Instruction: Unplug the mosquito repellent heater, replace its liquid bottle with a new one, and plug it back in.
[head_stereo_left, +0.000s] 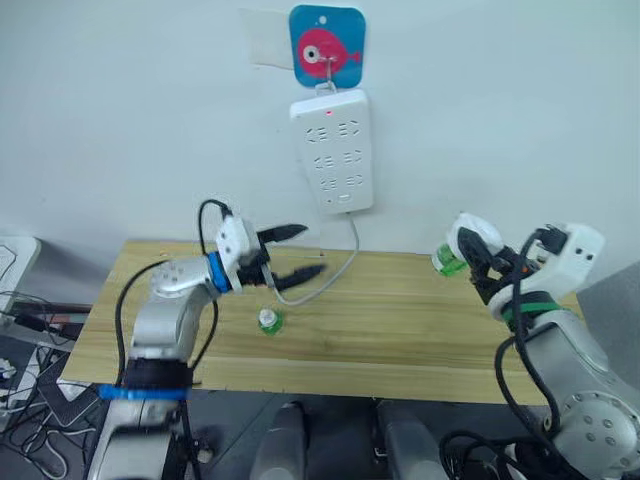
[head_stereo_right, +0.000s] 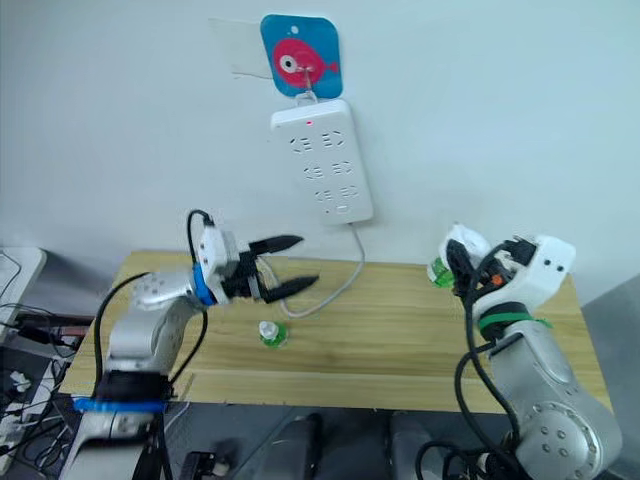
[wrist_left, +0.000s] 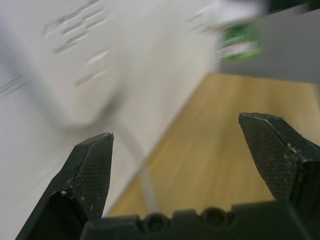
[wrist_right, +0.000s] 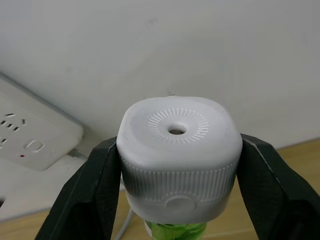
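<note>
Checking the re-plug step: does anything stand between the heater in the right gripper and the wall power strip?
Nothing visible does. The right gripper holds the mosquito repellent heater above the table's right end; the power strip hangs up on the wall, its sockets unoccupied. The open left gripper hovers lower, below the strip.

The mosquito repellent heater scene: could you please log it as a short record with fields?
heater: mosquito repellent heater, unplugged, held above the table, green liquid bottle fitted beneath it
right tool: right tool shut on the heater, one finger on each side
left tool: left tool open, holding nothing, raised over the table
loose bottle: second green bottle standing on the wooden table, below the left tool
power strip: white power strip hung on the wall, red light on, sockets free, cable trailing onto the table
</note>
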